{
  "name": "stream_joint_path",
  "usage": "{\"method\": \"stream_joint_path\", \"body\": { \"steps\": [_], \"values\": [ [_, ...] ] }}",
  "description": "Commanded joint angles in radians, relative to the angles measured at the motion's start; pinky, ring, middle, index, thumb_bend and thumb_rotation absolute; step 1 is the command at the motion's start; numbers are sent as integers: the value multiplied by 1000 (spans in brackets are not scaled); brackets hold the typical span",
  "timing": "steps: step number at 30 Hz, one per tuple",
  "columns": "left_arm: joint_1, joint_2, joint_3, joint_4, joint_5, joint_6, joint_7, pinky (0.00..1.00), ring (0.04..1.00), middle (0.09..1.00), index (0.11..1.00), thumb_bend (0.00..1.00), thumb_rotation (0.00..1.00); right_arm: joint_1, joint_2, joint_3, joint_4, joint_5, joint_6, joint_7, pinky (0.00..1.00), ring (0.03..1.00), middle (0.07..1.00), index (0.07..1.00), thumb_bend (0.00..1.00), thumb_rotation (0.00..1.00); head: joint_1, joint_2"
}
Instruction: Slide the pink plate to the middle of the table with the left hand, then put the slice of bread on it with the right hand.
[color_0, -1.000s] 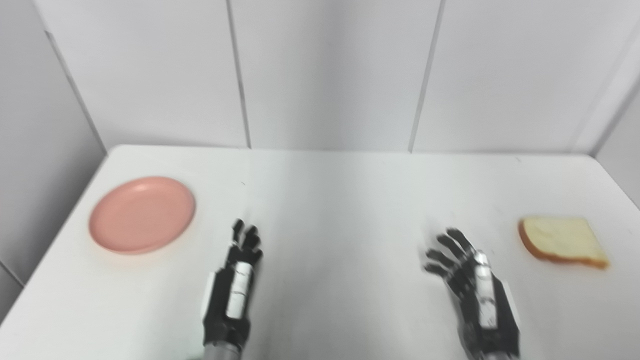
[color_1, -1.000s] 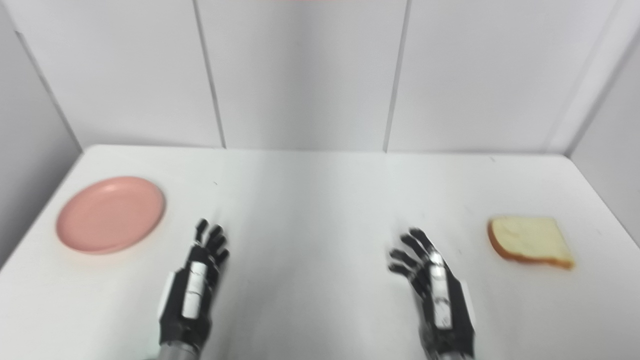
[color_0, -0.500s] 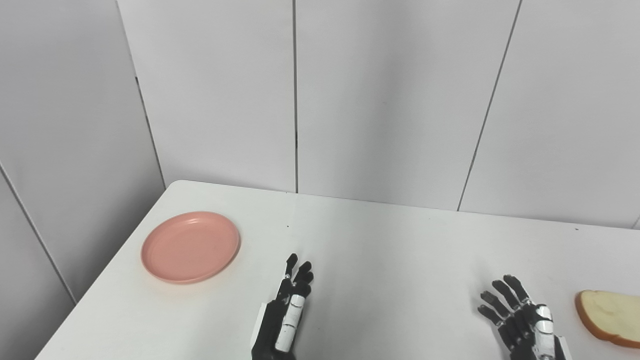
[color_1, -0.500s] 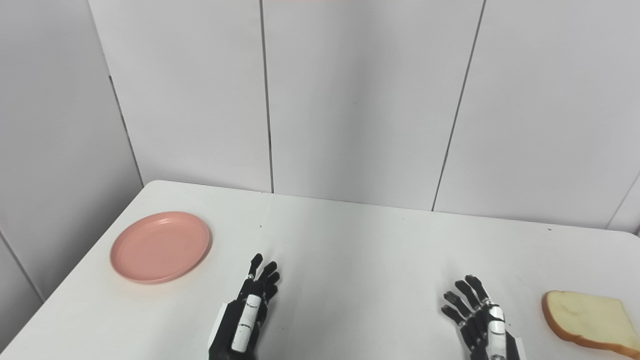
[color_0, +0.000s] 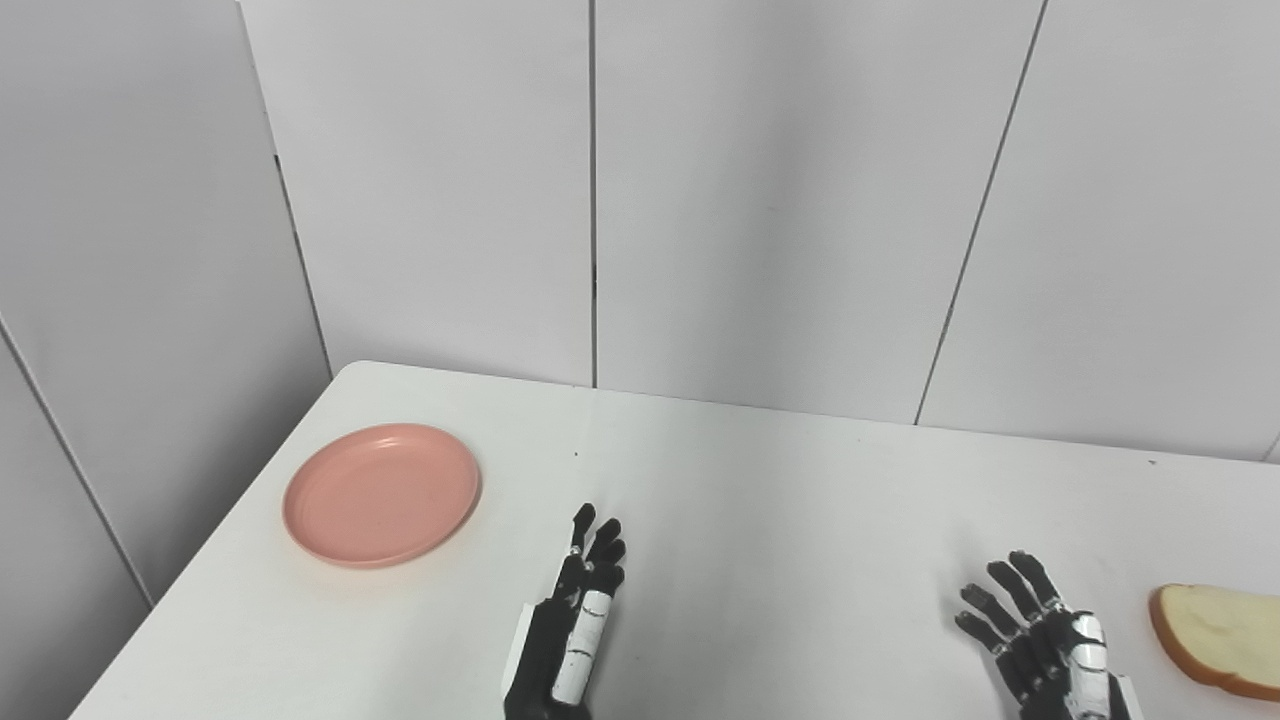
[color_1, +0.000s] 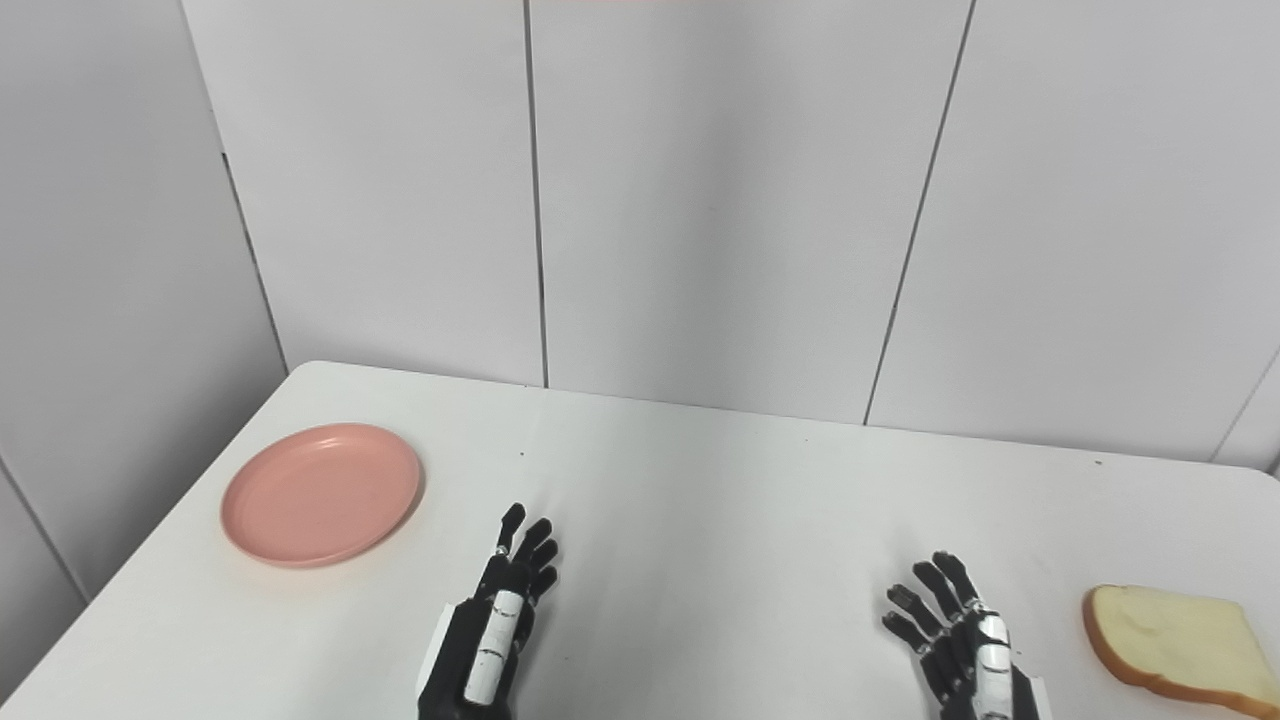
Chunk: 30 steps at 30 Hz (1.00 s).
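The pink plate (color_0: 381, 494) lies flat on the white table (color_0: 760, 520), toward its left side and not far from the left edge, with nothing on it. The slice of bread (color_1: 1170, 636) lies flat near the table's right side, cut off in part by the picture's edge in the left eye view. The left hand (color_0: 570, 630) comes in from the bottom edge between the two, nearer the plate but apart from it, its fingers stretched forward and close together, holding nothing (whether the palm touches the table cannot be told). The right hand (color_1: 965, 650) sits low at the bottom edge, just left of the bread without touching it, its fingers spread apart and empty. Grey wall panels (color_0: 780, 200) stand behind the table.
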Motion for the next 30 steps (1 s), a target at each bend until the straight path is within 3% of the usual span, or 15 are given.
{"method": "stream_joint_path", "body": {
  "steps": [1,7,11,16,18,23,30],
  "values": [
    [74,25,15,32,-28,2,-19,988,975,980,1000,765,874,119,37,11,61,1,-12,1,736,778,862,867,572,1000,-4,3],
    [95,43,4,11,-108,-30,-84,919,947,931,1000,912,897,148,43,8,24,-1,-19,-1,707,744,819,833,624,976,-35,16],
    [87,47,1,4,-114,-38,-94,910,932,930,1000,912,918,145,35,-6,39,-6,-59,4,687,735,812,810,617,954,-36,20],
    [68,49,14,-52,-130,-30,-91,857,932,939,1000,914,894,132,22,-15,37,-20,-57,-10,694,749,821,834,609,994,-28,39],
    [51,55,36,-102,-161,-8,-87,846,920,927,968,933,844,124,21,-11,41,-22,-56,-8,688,745,814,827,613,995,-22,30],
    [-34,88,116,-223,-213,37,-58,786,881,890,878,965,823,116,30,-1,54,-11,-56,0,692,728,803,824,610,964,-32,18],
    [-220,202,255,-288,-291,131,-11,714,855,862,838,1000,795,123,45,4,34,-23,-65,-10,654,702,793,821,614,964,-50,17]
  ]
}}
